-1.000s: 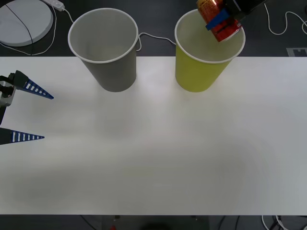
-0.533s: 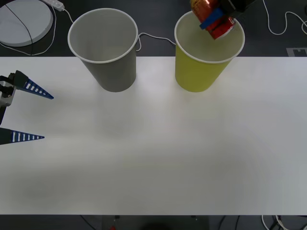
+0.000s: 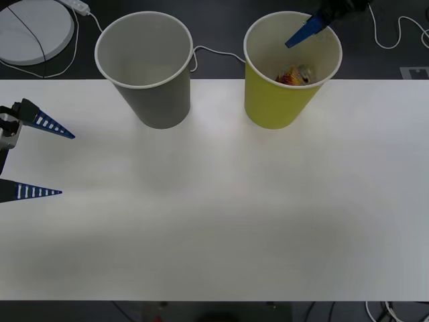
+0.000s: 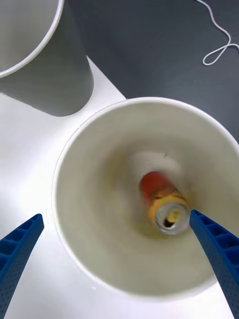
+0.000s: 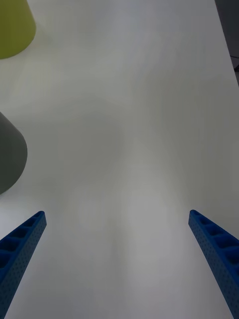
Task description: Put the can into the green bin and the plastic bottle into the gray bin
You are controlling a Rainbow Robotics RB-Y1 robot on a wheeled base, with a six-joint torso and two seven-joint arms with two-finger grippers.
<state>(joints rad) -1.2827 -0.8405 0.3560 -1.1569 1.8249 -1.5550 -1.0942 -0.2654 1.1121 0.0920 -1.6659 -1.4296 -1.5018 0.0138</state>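
Note:
The red can (image 3: 293, 75) with its gold top lies inside the green bin (image 3: 275, 107), at its bottom, blurred in the right wrist view (image 4: 164, 202). My right gripper (image 3: 315, 25) hangs open above the bin's mouth, its fingers spread over the pale inside wall (image 4: 89, 199). The gray bin (image 3: 157, 100) stands upright to the left of the green one, with nothing showing inside. At the table's left edge my left gripper (image 3: 66, 164) rests open, nothing between its fingers (image 5: 20, 244). The plastic bottle is out of view.
Both bins stand at the white table's (image 3: 221, 215) far edge. Behind them on the dark floor lie a white round disc (image 3: 33, 30) and white cables (image 3: 218, 52).
My right gripper opened and let go of the can, which dropped from above the rim into the green bin. The left arm has not moved.

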